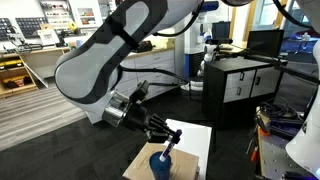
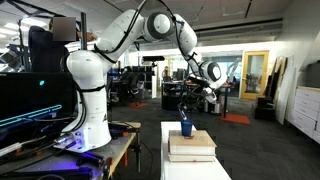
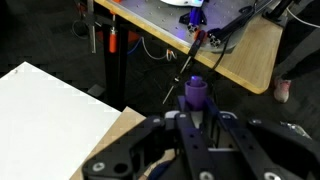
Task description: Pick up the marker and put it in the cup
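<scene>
The blue cup (image 1: 161, 163) stands on a tan-topped block (image 1: 190, 145); it also shows in an exterior view (image 2: 186, 128). My gripper (image 1: 160, 131) hangs just above the cup and is shut on the marker (image 1: 170, 143), which slants down toward the cup's mouth. In the wrist view the marker's purple end (image 3: 195, 92) sticks out between my shut fingers (image 3: 196, 122). The cup is mostly hidden under the fingers there. From far off, my gripper (image 2: 191, 101) sits directly over the cup.
The block is a stack of boards (image 2: 191, 147) with a tan top. A black cabinet with white drawers (image 1: 240, 82) stands behind. The robot base (image 2: 93, 105), a monitor (image 2: 30, 100) and a wooden table with cables (image 3: 235, 45) are nearby.
</scene>
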Controlling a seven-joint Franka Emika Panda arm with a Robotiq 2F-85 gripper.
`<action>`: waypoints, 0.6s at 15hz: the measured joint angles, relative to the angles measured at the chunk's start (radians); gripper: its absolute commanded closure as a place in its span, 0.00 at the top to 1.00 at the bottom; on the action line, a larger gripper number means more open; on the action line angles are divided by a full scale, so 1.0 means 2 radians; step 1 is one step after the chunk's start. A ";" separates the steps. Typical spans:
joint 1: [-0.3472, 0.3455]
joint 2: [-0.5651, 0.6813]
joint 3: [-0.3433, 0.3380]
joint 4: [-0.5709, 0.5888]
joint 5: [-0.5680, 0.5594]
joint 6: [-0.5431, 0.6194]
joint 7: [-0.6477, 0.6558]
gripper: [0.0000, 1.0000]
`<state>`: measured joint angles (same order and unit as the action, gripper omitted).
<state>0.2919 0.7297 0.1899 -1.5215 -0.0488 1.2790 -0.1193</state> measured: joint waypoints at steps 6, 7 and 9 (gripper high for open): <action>0.005 0.041 0.000 0.032 -0.002 -0.027 0.000 0.05; 0.005 0.047 0.000 0.039 -0.002 -0.032 0.000 0.05; 0.006 0.057 0.000 0.051 -0.007 -0.040 -0.001 0.05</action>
<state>0.3032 0.8429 0.1900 -1.4192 -0.0618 1.1999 -0.1213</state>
